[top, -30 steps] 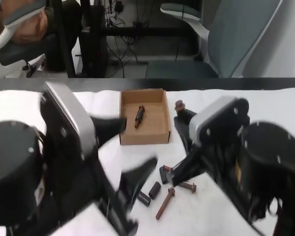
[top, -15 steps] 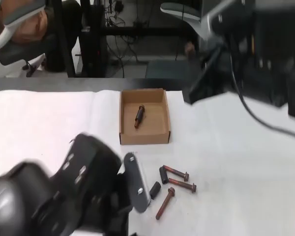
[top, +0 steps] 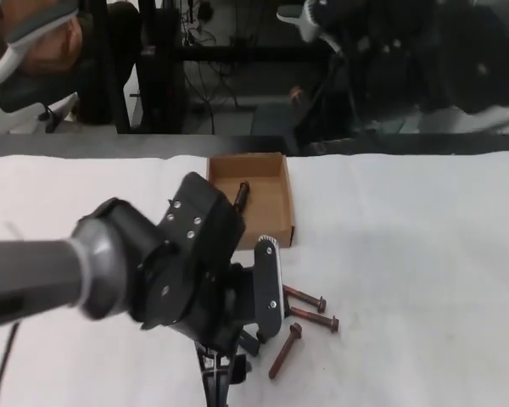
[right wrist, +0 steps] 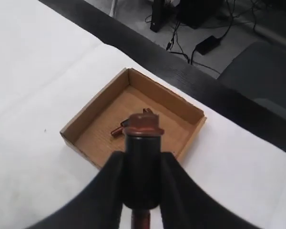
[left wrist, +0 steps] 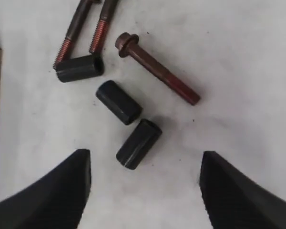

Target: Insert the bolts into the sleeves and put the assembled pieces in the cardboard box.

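The left arm (top: pixel 178 271) has a grey forearm and a black wrist housing dotted with small silver screws, with a pale-edged black screwed plate (top: pixel 269 284) beside it. The left gripper (left wrist: pixel 145 153) has two matte black fingers tapering to blunt tips. The right gripper (right wrist: pixel 143 161) has smooth black fingers; the right arm (top: pixel 407 51) is dark.

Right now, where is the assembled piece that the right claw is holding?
In the right wrist view, the assembled piece sits clamped in the right claw, raised off the bench and lined up with the cardboard box.
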Available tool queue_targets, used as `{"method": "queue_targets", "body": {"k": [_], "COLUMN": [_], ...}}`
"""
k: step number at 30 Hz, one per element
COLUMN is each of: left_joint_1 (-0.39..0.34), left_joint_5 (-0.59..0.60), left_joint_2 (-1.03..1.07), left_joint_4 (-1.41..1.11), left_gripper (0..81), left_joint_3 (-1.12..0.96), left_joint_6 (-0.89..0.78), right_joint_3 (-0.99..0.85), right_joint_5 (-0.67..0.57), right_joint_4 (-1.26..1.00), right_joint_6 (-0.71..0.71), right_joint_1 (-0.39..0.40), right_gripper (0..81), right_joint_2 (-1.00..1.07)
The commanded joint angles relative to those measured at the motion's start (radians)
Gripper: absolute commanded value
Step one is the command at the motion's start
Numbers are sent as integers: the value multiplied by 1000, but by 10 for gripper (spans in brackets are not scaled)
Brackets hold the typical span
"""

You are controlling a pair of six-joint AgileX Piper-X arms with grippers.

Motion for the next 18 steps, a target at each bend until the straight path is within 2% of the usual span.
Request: {"method": "queue_targets", "body": {"k": [1,8,18], "left_joint_1": [17,29,29], "left_joint_5": [-2,6,14], "left_joint_2": [52,110,113], "left_joint_4": [60,48,-27], "left_gripper": [598,598,598], "left_joint_3": [-40,-48,-62], "left_joint_6": [26,27,88], "right_joint_3": [-89,-277,-342], "right_joint_5": [-41,-87,-87], "right_joint_4": [40,145,163], "right_joint_6": [51,99,159], "right_joint_1": [-10,-12,-17], "right_gripper": [4,4,4], "right_joint_2": [99,343,480]}}
